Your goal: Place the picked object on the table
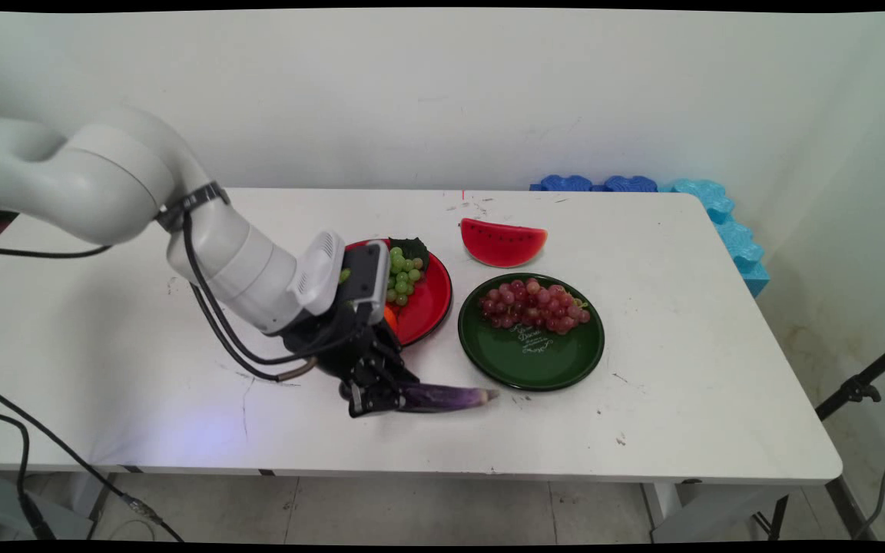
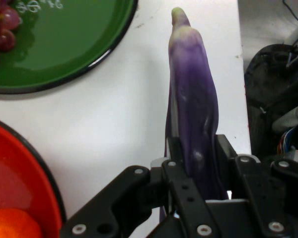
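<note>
I have the gripper low over the table near its front edge, and its two black fingers are closed snugly on a long purple eggplant, one on each flank of its thicker end. From the hand camera the eggplant runs straight out from between the fingers, its pale greenish tip pointing away from the hand; in the main view it extends nearly level with that tip toward the right. I cannot tell whether it is resting on the white top or lifted slightly off it. Just behind the gripper sits a red plate, partly hidden by the wrist, carrying a bunch of green grapes with a dark leaf and something orange at its near rim that I cannot identify. Beside it to the right is a green plate with white lettering, holding a bunch of red grapes; its near rim is close to the eggplant's tip without touching it. Farther back, a watermelon slice lies on the bare table, just beyond the green plate. Blue foam blocks line the table's far right corner.
</note>
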Robot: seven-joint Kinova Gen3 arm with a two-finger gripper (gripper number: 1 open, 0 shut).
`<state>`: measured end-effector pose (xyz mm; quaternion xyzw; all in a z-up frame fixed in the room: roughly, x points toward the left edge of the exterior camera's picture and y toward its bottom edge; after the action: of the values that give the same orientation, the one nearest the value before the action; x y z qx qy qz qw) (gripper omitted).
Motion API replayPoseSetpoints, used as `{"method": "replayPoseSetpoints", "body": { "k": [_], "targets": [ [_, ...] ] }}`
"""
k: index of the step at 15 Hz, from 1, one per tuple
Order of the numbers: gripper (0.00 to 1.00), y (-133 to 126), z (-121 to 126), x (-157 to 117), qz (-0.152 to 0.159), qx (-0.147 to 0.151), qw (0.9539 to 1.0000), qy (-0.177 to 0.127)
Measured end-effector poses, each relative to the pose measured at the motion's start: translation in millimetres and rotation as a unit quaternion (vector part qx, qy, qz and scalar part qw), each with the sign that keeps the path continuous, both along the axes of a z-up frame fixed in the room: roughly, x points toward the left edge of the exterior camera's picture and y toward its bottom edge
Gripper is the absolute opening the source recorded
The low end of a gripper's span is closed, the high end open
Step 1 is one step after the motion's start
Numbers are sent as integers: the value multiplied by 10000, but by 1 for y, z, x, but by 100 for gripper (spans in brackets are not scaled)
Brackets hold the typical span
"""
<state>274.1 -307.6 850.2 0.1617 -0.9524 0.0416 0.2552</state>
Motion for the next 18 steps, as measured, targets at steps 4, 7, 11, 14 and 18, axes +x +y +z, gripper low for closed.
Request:
{"method": "replayPoseSetpoints", "body": {
  "k": [4, 7, 11, 14, 18],
  "targets": [
    [0, -1, -18, -3, -115, 80, 9999, 37],
    [0, -1, -27, -4, -170, 127, 9998, 55],
    [0, -3, -38, -6, -209, 153, 9996, 63],
    [0, -4, -43, -6, -213, 170, 9996, 57],
    [0, -6, -48, -8, -223, 176, 9996, 67]
  ]
}}
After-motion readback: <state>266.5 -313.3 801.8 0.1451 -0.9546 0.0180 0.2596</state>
